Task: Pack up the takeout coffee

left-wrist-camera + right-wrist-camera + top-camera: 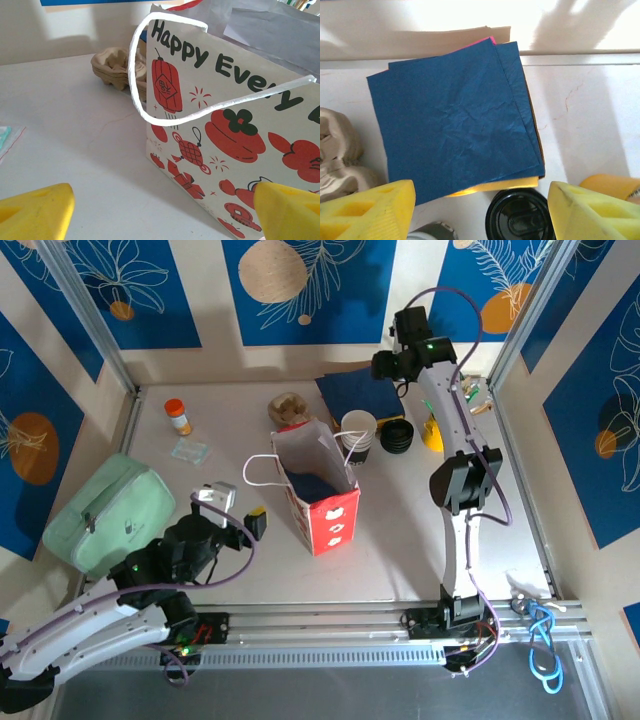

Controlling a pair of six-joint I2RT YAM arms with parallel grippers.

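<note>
The coffee [397,435] is sitting at the far right of the table [400,540], just beside the stack of cups [357,430]. It seems to be standing up, so its long side is pointing up and its black lid [520,220] is facing the ceiling. In the right wrist view the lid is peeking in at the bottom edge.

The right pincer [480,200] is hanging over the blue napkins [455,115], a bit farther back than the coffee. Its jaws are standing wide apart and holding nothing. So the coffee is lying on the near side of this pincer, toward the arm's own base. I am guessing the pincer is going to need to come back and down, so one finger goes on each side of the cup.

The right arm is much nearer to the coffee. The left pincer [161,200] is waiting well apart, on the other side of the bag [325,490]. Its jaws are wide too, with nothing in them, and it is facing the bag's side.

The bag is standing open between the two arms. On it I am reading "Happy Every" in black letters, and the rest is running out of the picture. Red lanterns and flowers are printed below. I am finding no writing on the coffee.
</note>
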